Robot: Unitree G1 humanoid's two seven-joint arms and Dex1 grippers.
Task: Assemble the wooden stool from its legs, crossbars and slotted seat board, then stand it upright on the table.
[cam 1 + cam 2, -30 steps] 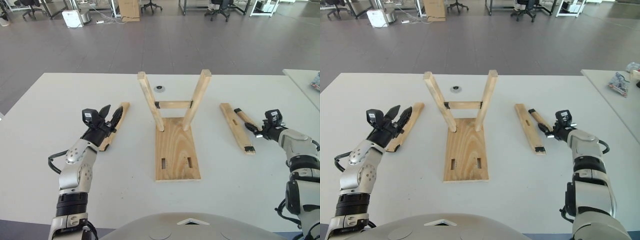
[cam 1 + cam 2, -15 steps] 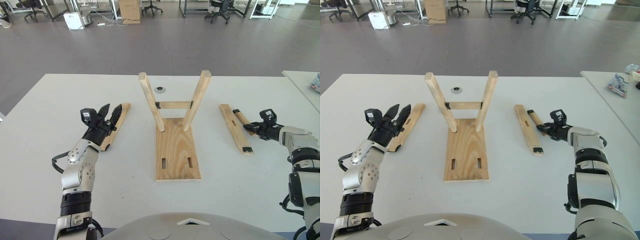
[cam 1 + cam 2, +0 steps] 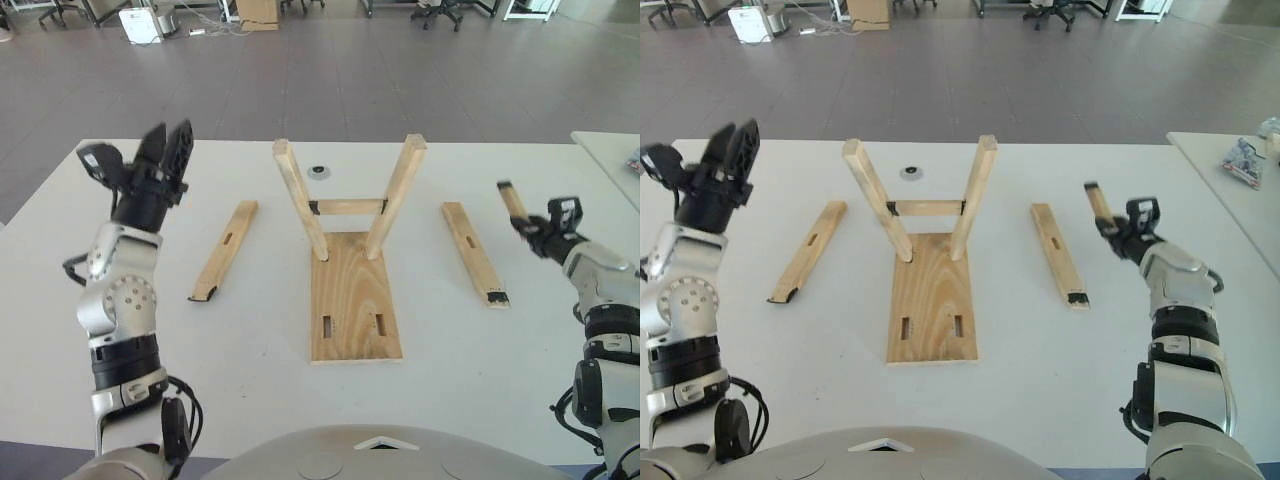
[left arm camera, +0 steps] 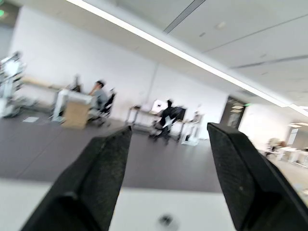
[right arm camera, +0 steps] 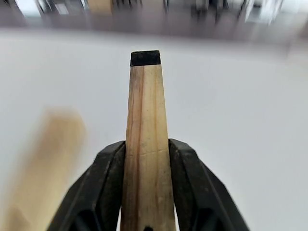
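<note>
The seat board [image 3: 352, 300] lies flat on the white table [image 3: 250, 370]. Two legs [image 3: 300, 205] stand up from its far end, joined by a crossbar [image 3: 348, 208]. One loose leg [image 3: 226, 248] lies to its left and another [image 3: 474, 250] to its right. My left gripper [image 3: 165, 140] is raised high above the table's far left, fingers [image 4: 96, 178] open and holding nothing. My right gripper [image 3: 527, 226] is shut on a short crossbar [image 5: 146, 125] with a black tip, held tilted above the table, right of the right loose leg.
A small round grommet [image 3: 318, 172] sits in the table behind the standing legs. A second table [image 3: 1230, 170] at the far right carries a packet [image 3: 1245, 158]. Bare table lies in front of the seat board.
My left arm rose from beside the left loose leg to high above the table, still open. My right gripper closed on the crossbar lying by the right leg and lifted it.
</note>
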